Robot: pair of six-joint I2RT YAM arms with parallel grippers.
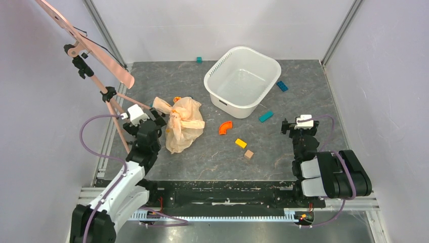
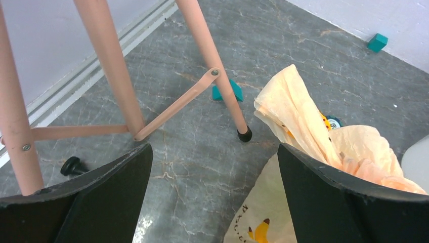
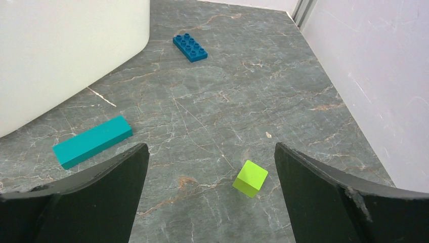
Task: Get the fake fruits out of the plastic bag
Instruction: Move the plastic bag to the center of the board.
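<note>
The plastic bag (image 1: 183,124) lies crumpled on the grey floor at centre left, peach with yellow prints. It also shows at the right of the left wrist view (image 2: 303,126). No fake fruits are plainly visible; they are hidden in the bag's folds. My left gripper (image 1: 158,121) is open and empty, raised beside the bag's left edge. In its own view (image 2: 215,152) the right finger overlaps the bag and bare floor lies between the fingers. My right gripper (image 1: 296,125) is open and empty at the right, with a lime-green cube (image 3: 250,178) on the floor between its fingers (image 3: 211,149).
A white tub (image 1: 243,81) stands at the back centre. A pink tripod (image 1: 96,76) stands at left, one leg (image 2: 217,66) close to the bag. Loose blocks: orange arch (image 1: 225,127), yellow block (image 1: 241,143), brown cube (image 1: 249,154), teal bar (image 1: 265,116), blue brick (image 1: 282,86).
</note>
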